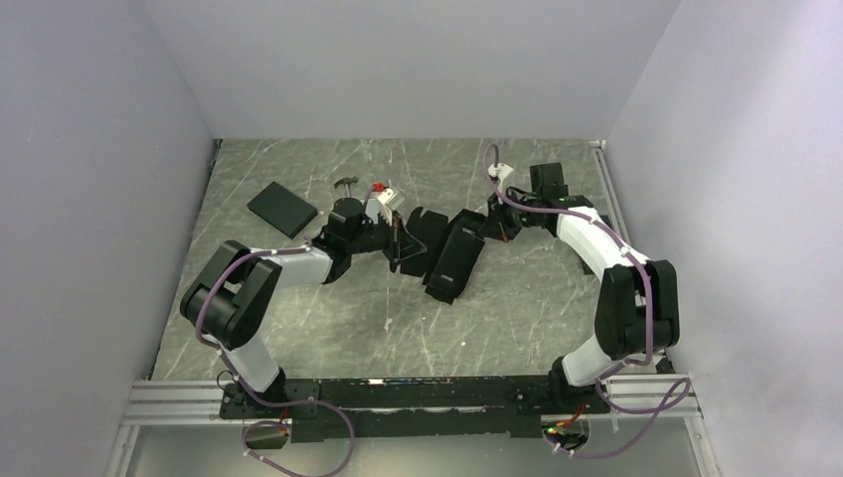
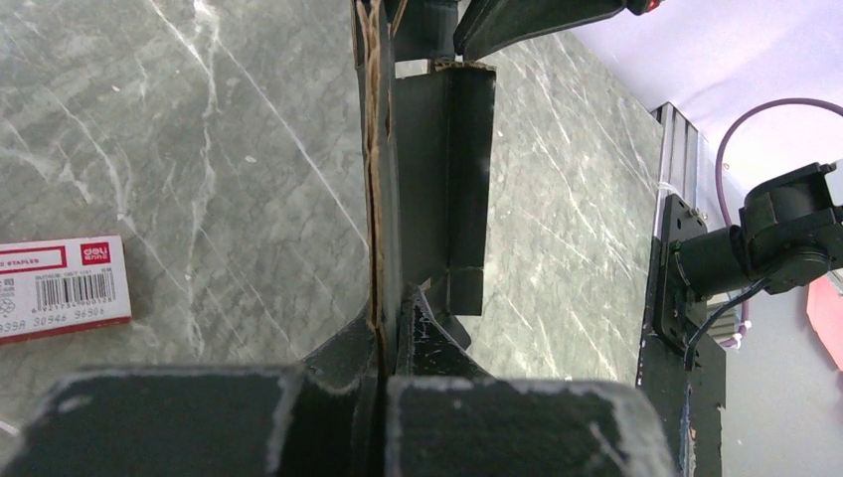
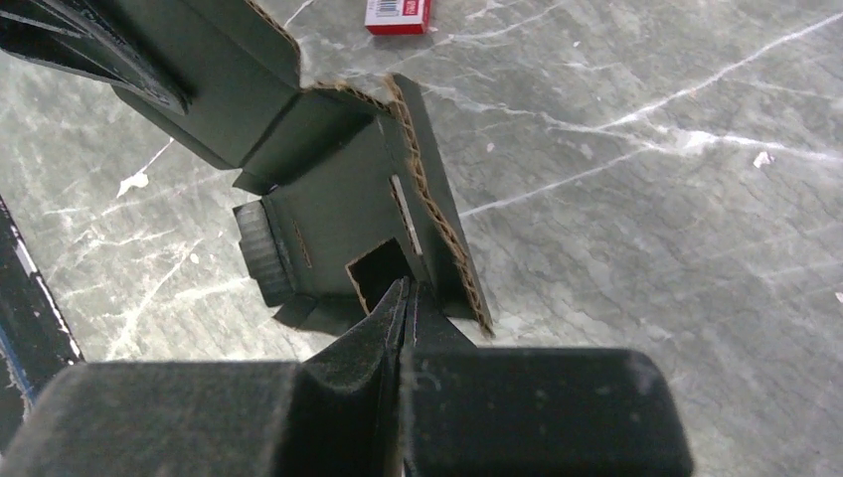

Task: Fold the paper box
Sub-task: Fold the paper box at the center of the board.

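Top view of a grey marbled worktop with two robot arms reaching inward. Between them, around the middle of the worktop, is the black paper box, only partly folded. Several panels and flaps stand at angles along their creases, but no walls are locked and no lid is closed, so most of the folding looks still to do.

The left fingers are closed, pinching a corrugated edge of the box. The right fingers are closed on another panel's edge, beside a square notch.

The cardboard spans roughly left to right between the two arms. Its largest panel has its long axis on a diagonal, from far right towards near left (whether its lower edge touches the worktop is unclear).

A black slab lies well apart at far left, and a small staples box lies near the left arm.
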Available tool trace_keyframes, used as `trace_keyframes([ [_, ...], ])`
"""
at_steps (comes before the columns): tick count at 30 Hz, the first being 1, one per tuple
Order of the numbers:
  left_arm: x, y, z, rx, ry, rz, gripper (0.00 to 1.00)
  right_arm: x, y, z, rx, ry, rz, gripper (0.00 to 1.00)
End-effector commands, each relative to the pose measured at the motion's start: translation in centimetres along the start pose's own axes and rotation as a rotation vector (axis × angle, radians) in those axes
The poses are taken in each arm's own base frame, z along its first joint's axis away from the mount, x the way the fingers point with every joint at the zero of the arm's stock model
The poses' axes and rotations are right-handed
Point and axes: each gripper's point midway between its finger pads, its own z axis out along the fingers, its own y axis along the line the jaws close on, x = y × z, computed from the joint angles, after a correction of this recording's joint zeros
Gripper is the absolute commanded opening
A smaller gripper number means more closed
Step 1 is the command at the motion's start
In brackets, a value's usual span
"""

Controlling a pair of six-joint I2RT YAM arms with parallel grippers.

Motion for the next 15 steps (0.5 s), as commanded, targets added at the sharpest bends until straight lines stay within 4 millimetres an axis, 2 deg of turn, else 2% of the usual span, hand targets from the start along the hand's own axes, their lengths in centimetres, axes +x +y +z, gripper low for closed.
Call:
trace_keyframes([
  [1,-1.8,-0.7,0.5,0.018,-0.028,0.061,0.0,-0.9,0.2,0.4,0.054,0.015,-0.111,0.0],
  [7,-1.6,-0.9,0.7,0.019,-0.008,0.059,0.0,0.7,-0.9,1.2,0.101,0.101,-0.098,0.0],
  [9,-1.3,-0.7,0.7,0.01,0.009,0.061,0.0,0.6,-0.5,1.0,0.076,0.098,-0.104,0.0],
  [15,-0.3,0.4,0.6,-0.032,0.08,0.106,0.0,-2.6,2.7,-1.6,-0.076,-0.046,-0.182,0.0],
])
